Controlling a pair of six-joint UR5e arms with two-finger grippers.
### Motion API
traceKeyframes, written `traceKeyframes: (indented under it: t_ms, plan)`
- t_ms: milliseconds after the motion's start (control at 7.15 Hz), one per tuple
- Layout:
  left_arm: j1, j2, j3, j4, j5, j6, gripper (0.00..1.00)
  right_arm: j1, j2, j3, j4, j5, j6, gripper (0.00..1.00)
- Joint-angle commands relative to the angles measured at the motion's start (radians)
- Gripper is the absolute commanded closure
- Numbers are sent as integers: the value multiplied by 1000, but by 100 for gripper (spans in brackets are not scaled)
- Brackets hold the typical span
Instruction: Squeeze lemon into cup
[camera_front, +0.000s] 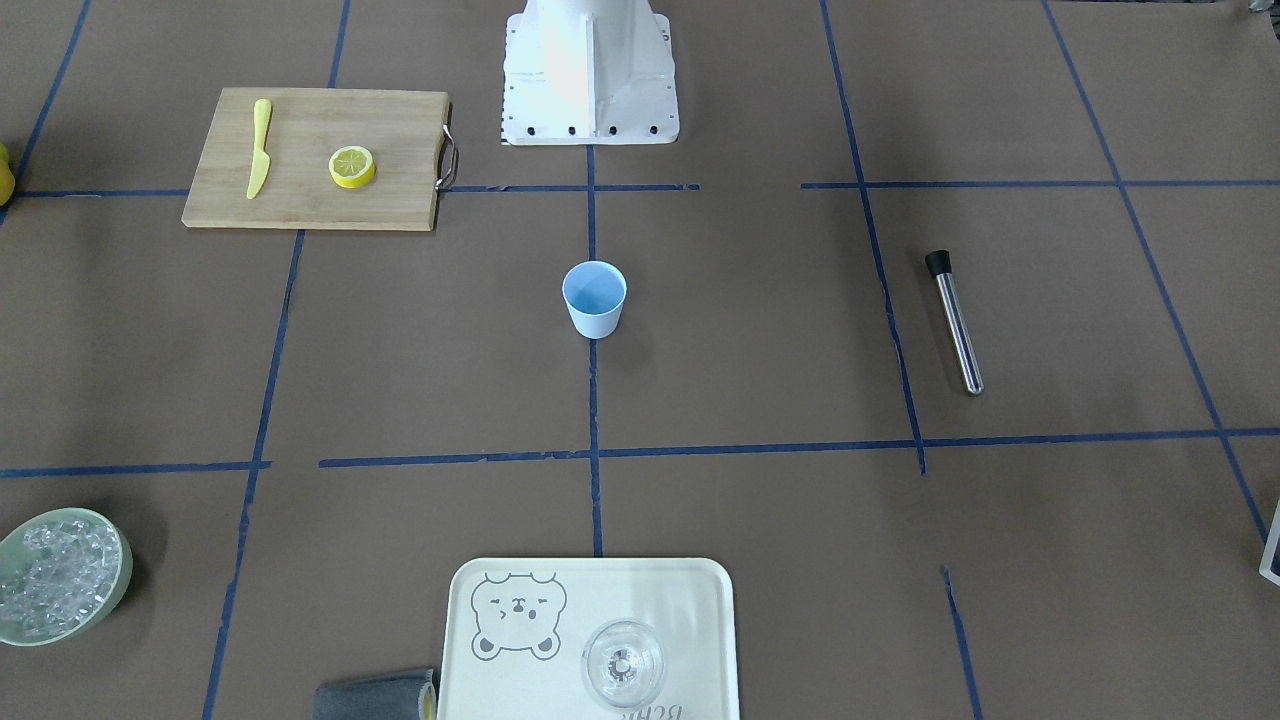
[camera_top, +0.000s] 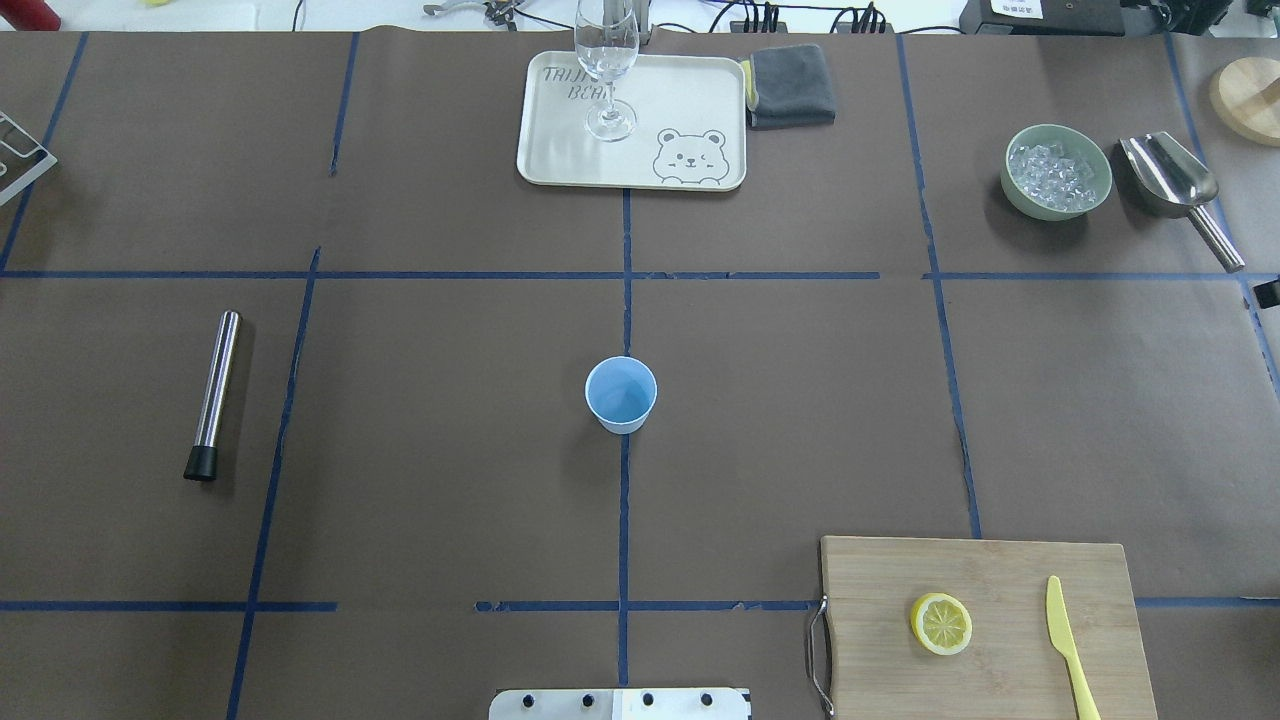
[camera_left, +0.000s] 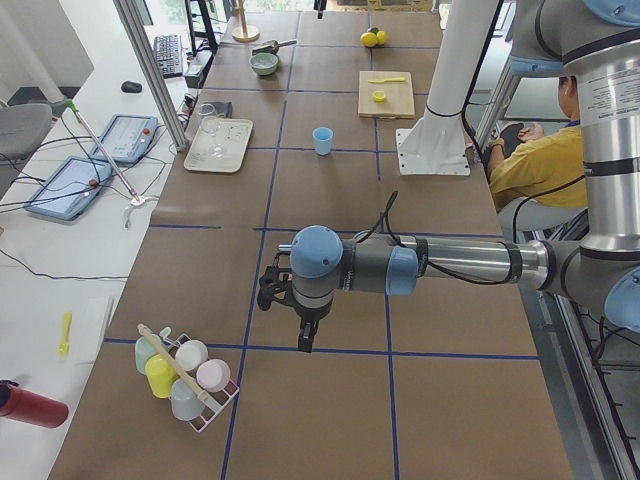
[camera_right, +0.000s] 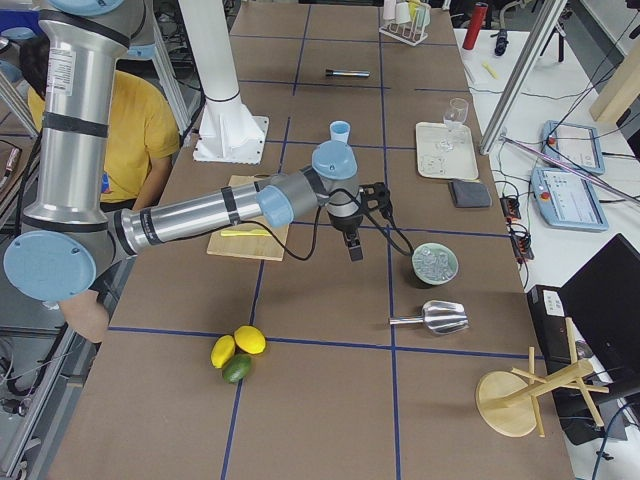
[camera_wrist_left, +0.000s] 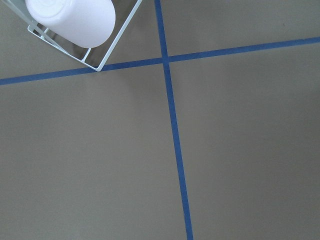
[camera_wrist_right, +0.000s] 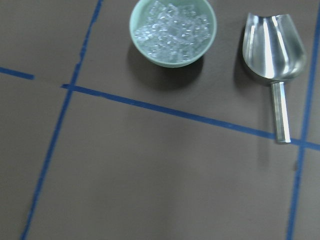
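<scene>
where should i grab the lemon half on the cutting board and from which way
Grip the lemon across its yellow rind, on two opposite sides, coming straight down from above. It lies flat on the cutting board with the pale cut face up, so only the round side wall offers opposed surfaces. The yellow knife lies apart from it, so there seems to be room all around.

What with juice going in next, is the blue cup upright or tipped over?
Upright: the cup stands on its narrower base, open mouth facing up, in both the overhead and front-facing views.
</scene>
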Motion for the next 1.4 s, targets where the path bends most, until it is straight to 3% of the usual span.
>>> traceKeyframes:
  t_ms: [0,280,419,699,839,1258]
  plan:
    - [0,-2,-2,0,0,0,0,-253,-32,160,4,-90,331,0]
    - [0,-2,-8,0,0,-2,0,-532,-66,257,4,-326,607,0]
    - [0,0,-8,0,-2,-2,0,-711,-61,277,4,-493,766,0]
    - [0,0,-5,0,0,0,0,-969,-12,279,1,-678,947,0]
    - [0,2,-2,0,0,0,0,-1048,-1,270,-5,-730,962,0]
    - [0,6,-3,0,1,0,0,-1124,-1,216,9,-766,996,0]
